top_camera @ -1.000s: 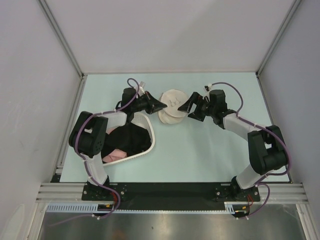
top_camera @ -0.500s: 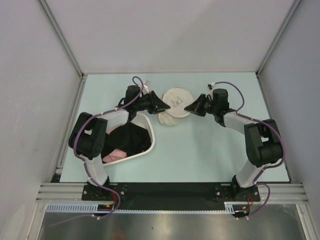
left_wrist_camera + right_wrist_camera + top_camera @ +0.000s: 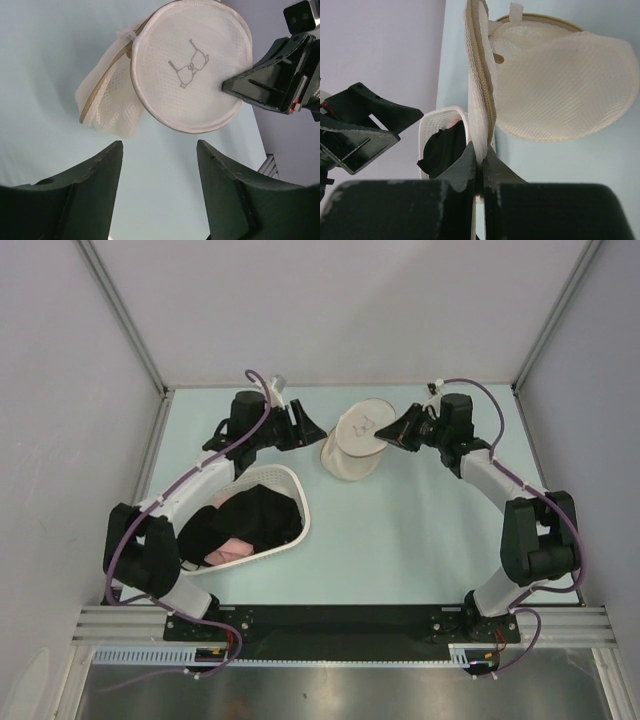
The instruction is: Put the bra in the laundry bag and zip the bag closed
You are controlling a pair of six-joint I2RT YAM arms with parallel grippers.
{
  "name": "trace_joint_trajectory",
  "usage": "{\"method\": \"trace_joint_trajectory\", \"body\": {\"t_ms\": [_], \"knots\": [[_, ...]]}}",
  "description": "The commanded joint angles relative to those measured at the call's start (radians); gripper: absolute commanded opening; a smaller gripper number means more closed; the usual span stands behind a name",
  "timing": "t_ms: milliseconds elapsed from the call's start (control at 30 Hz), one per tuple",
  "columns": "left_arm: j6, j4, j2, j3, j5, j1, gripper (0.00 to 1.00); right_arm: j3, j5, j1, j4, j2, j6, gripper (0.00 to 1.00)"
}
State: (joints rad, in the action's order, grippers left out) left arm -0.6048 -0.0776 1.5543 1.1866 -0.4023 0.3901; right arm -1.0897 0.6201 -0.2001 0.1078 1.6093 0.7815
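Note:
The laundry bag (image 3: pixel 352 445), a round cream mesh pouch, stands open at the back middle of the table. My right gripper (image 3: pixel 381 436) is shut on the rim of its lid (image 3: pixel 192 70) and holds the lid up on edge, logo facing left. In the right wrist view the lid's zip edge (image 3: pixel 480 100) runs up from the closed jaws. The lower half (image 3: pixel 107 100) rests on the table. My left gripper (image 3: pixel 316 430) is open just left of the bag, touching nothing. Black fabric that looks like the bra (image 3: pixel 248 518) lies in the basket.
A white perforated basket (image 3: pixel 298 502) sits at the left front, holding the black fabric and a pink garment (image 3: pixel 225 548). Grey walls and metal rails close in the table at the back and both sides.
My left gripper has opened, let go of the bag and drawn back to the left. My right gripper has shut on the lid's rim and raised it, so the bag now stands open.

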Motion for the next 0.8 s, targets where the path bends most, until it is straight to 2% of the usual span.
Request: {"method": "trace_joint_trajectory", "body": {"t_ms": [0,267,367,567,667,767], "knots": [[0.077,-0.018,-0.071,-0.012,0.011,0.010,0.65,-0.079,0.067,0.008,-0.042,-0.057,0.013,0.00],[0.033,0.024,-0.092,-0.025,-0.032,0.009,0.68,-0.153,0.147,0.016,-0.022,-0.075,0.071,0.00],[-0.015,0.027,-0.109,-0.044,-0.017,-0.007,0.68,-0.177,0.182,0.019,0.035,-0.069,0.131,0.00],[-0.151,0.130,-0.235,-0.186,0.000,-0.120,0.65,-0.252,0.230,0.001,0.134,-0.008,0.260,0.00],[-0.164,0.139,-0.298,-0.231,0.023,-0.164,0.66,-0.251,0.274,-0.013,0.245,0.023,0.355,0.00],[-0.164,0.133,-0.307,-0.246,0.005,-0.192,0.69,-0.210,0.317,-0.010,0.264,0.041,0.322,0.00]]}}
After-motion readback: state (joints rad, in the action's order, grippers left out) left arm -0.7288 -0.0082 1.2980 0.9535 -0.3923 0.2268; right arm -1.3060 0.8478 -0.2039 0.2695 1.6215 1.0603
